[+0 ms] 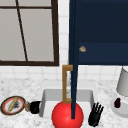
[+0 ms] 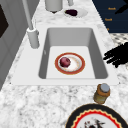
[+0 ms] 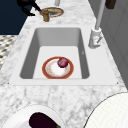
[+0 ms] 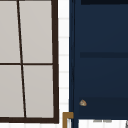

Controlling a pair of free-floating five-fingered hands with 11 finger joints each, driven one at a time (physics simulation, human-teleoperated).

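My left hand (image 1: 35, 107) hovers over the counter just left of the sink (image 1: 47, 96), right beside a small amber jar with a grey lid (image 1: 27, 106). Its fingers are straight and spread. The left side view has this hand (image 2: 117, 55) beyond the jar (image 2: 102, 93); the right side view has it (image 3: 26, 6) left of the jar (image 3: 45, 15). My right hand (image 1: 95, 115) floats at the sink's front right corner, fingers straight and pointing up, holding nothing. In the sink lies a red-rimmed plate (image 2: 78, 67) with a dark red ball (image 2: 65, 62) on it.
A navy wall cabinet's door (image 1: 73, 75) stands open, edge-on over the sink, with a brass handle (image 1: 65, 83). A small tan item (image 4: 82, 102) sits inside. A patterned plate (image 1: 12, 105) lies far left. A white plate with an eggplant (image 3: 41, 120) and a pale canister (image 1: 123, 82) stand right. The faucet (image 2: 31, 30) rises behind.
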